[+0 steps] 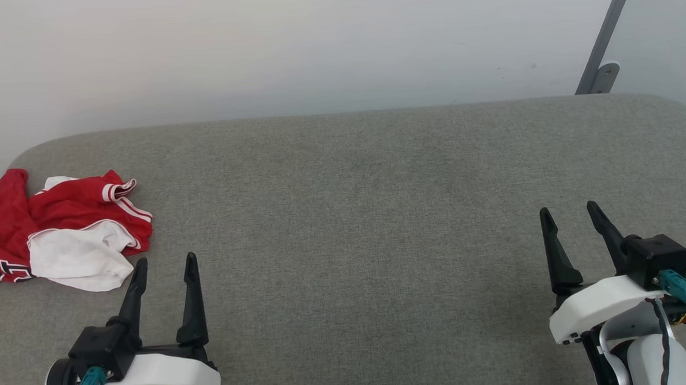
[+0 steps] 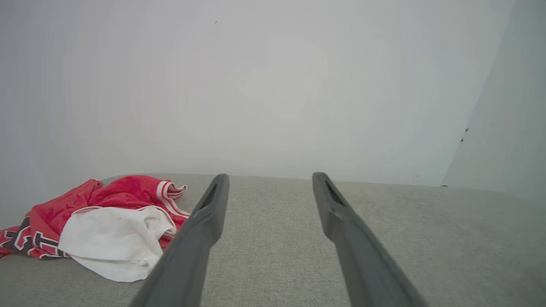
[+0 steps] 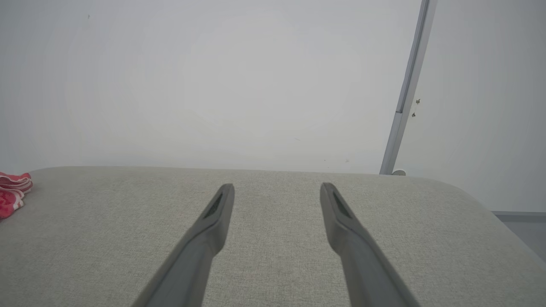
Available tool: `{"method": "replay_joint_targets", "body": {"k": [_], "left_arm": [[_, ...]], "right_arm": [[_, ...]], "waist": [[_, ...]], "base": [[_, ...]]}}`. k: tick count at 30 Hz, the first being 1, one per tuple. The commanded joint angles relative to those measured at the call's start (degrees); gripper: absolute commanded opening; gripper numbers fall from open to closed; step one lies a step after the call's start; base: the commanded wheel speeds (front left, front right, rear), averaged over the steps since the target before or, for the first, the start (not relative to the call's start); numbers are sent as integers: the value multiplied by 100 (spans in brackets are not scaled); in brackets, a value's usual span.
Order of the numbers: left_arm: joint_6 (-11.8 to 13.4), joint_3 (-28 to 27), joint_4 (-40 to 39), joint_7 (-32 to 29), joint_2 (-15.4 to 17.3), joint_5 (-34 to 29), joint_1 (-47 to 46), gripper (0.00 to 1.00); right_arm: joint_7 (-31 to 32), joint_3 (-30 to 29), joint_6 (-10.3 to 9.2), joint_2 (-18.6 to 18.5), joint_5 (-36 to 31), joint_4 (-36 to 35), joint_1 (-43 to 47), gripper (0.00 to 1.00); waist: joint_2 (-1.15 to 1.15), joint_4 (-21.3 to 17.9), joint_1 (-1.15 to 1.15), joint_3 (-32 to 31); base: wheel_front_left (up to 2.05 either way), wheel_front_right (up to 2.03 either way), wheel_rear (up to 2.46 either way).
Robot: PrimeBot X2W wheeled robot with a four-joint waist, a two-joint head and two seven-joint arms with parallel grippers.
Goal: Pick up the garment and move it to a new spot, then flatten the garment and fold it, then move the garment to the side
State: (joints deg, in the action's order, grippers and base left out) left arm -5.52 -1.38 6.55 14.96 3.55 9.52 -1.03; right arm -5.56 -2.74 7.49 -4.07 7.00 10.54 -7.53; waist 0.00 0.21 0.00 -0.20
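Over at the left edge of the grey fabric-covered worktop (image 1: 350, 215), toward the far left corner, the garment (image 1: 61, 228) lies in a crumpled heap. The red cloth is bunched up, a white sleeve is spilled across its near side, and a red-and-white striped band is curled up at the top. Dark lettering shows on the part nearest the edge. In the head view, the heap runs out of the picture at the left, so I can't tell whether any of it hangs over the edge.

Just to the near right of the heap hovers the left gripper (image 1: 166, 258). Its jaws are spread apart with nothing between them, and one fingertip is close to the white sleeve but not touching it. In the left wrist view, the garment (image 2: 106, 221) sits to the left of that gripper (image 2: 270, 175).

Well apart, by the near right edge, is the right gripper (image 1: 568, 206). Its jaws are also wide apart and holding nothing. Its own wrist view shows the gripper (image 3: 277, 185) over grey fabric, with a sliver of the garment (image 3: 10, 196) far off to the left.

Behind the far right corner, a slanted grey metal post (image 1: 605, 36) stands against the pale wall (image 1: 313, 43).
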Motion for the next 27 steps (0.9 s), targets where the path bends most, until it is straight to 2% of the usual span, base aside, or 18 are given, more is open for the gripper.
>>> {"method": "replay_joint_targets", "body": {"k": [1, 10, 27], "left_arm": [[-15, -20, 2, 35, -7, -6, 11, 100], [-6, -135, 141, 34, -23, 69, -55, 100], [203, -427, 498, 25, 3, 261, -39, 100]], "right_arm": [[-34, -10, 0, 18, -15, -29, 35, 100], [34, 198, 0, 4, 76, -20, 50, 100], [130, 824, 0, -91, 330, 166, -129, 100]], "waist": [[0, 7, 0, 0], [0, 333, 0, -70], [0, 1707, 0, -275]], "base": [[0, 0, 0], [0, 0, 0], [0, 0, 0]]}}
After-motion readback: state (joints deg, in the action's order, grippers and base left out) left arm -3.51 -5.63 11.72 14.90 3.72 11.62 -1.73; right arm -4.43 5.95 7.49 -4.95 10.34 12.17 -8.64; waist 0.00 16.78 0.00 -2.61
